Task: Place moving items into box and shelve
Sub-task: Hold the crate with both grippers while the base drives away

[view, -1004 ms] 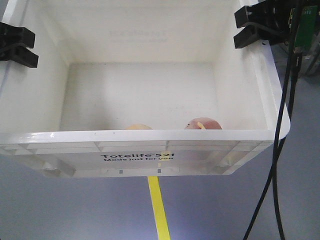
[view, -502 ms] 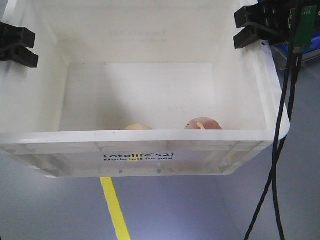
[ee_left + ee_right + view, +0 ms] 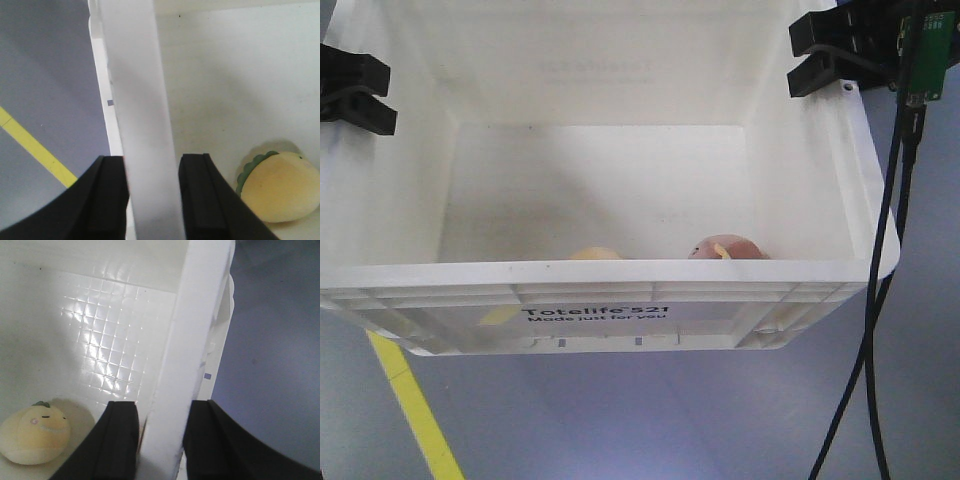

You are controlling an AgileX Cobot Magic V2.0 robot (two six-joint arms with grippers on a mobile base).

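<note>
Two pincers clamp the box, one on each side wall. Your left pincer straddles the rim of the left wall, one black finger outside and the other inside, both pressed to the white plastic. Your right pincer is closed down on the right wall's rim in the same way.

Inside the box, both moving items lie on the bottom, close behind the near wall. The pale cream lump sits left of centre and the reddish-brown lump, marked with yellow, sits to its right, apart from it. In the front view only their tops show above the near rim. The wrist views show a green leafy edge and a small face on the pale lump. Black print on the near wall reads "Totelife 521".

Below the box you see grey floor crossed by a yellow line. A black cable hangs at the right.
</note>
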